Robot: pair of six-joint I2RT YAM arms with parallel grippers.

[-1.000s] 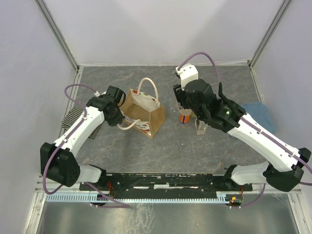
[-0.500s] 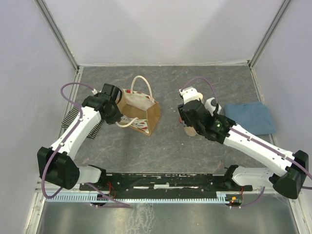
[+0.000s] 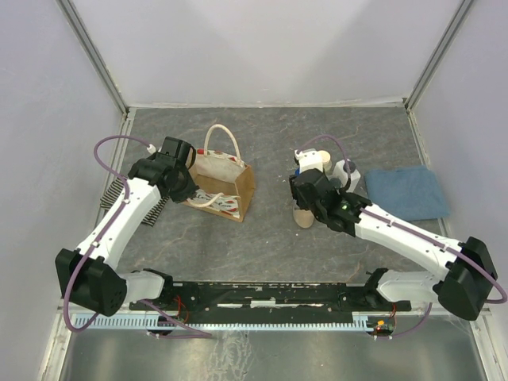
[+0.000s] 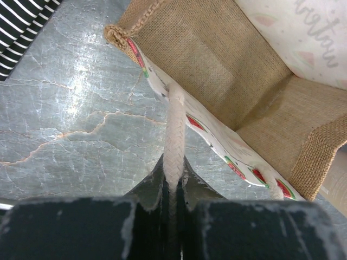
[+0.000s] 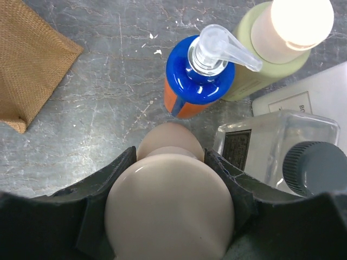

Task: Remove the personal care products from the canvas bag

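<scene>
The tan canvas bag (image 3: 225,184) stands left of centre, and its open burlap inside (image 4: 217,70) shows no bottles. My left gripper (image 3: 190,189) is shut on the bag's cream rope handle (image 4: 174,130) at the near rim. My right gripper (image 3: 306,206) is shut on the tan bottle (image 5: 171,206), held upright low over the table (image 3: 303,219). Just beyond it stand the blue-and-orange bottle (image 5: 198,81), the pale yellow-green bottle (image 5: 276,49) and a clear bottle with a dark cap (image 5: 282,151).
A folded blue cloth (image 3: 406,193) lies right of the bottles. A black-and-white striped cloth (image 3: 119,194) lies at the table's left edge, behind my left arm. A flat white item (image 5: 309,95) shows beside the clear bottle. Grey walls close in three sides.
My right arm has come down and nearer with the tan bottle, from high over the bottle group to low over the table. My left gripper has pulled the bag a little to the left.
</scene>
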